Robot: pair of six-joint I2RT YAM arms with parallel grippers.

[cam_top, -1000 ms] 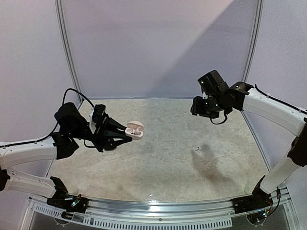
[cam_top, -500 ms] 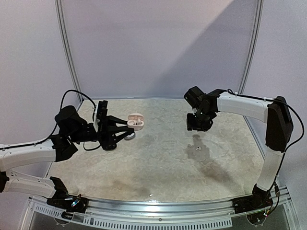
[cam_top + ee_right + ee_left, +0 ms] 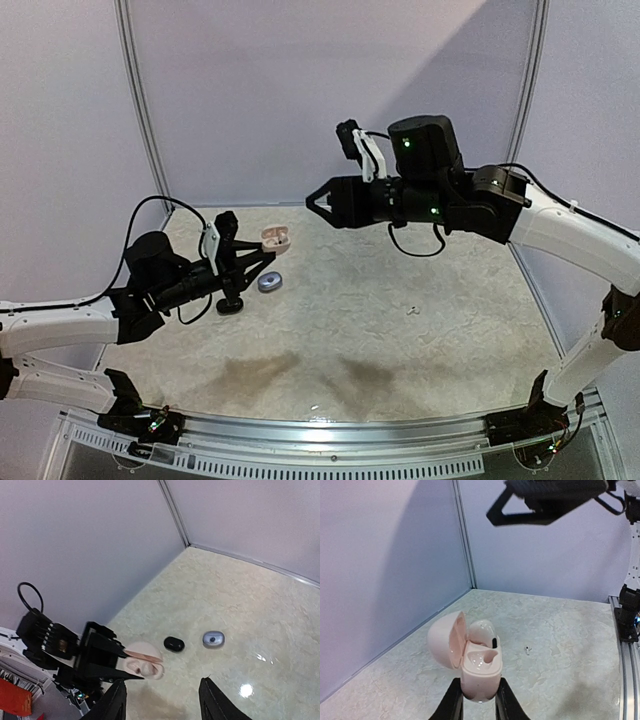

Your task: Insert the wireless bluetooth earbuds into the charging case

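Gripping pink case (image 3: 480, 667), left fingers (image 3: 454, 702) high over table; earbud (image 3: 527, 649) well apart.

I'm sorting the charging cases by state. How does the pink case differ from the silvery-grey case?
The pink case has its lid hinged open, while the silvery-grey case looks closed. The pink case is clamped upright in the left gripper, whereas the silvery-grey case lies loose on the table. The pink case is pale pink, the other a metallic grey. Both are small, rounded pebble shapes.

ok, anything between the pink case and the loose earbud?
No. Left wrist view shows bare tabletop between the pink case and the white earbud.
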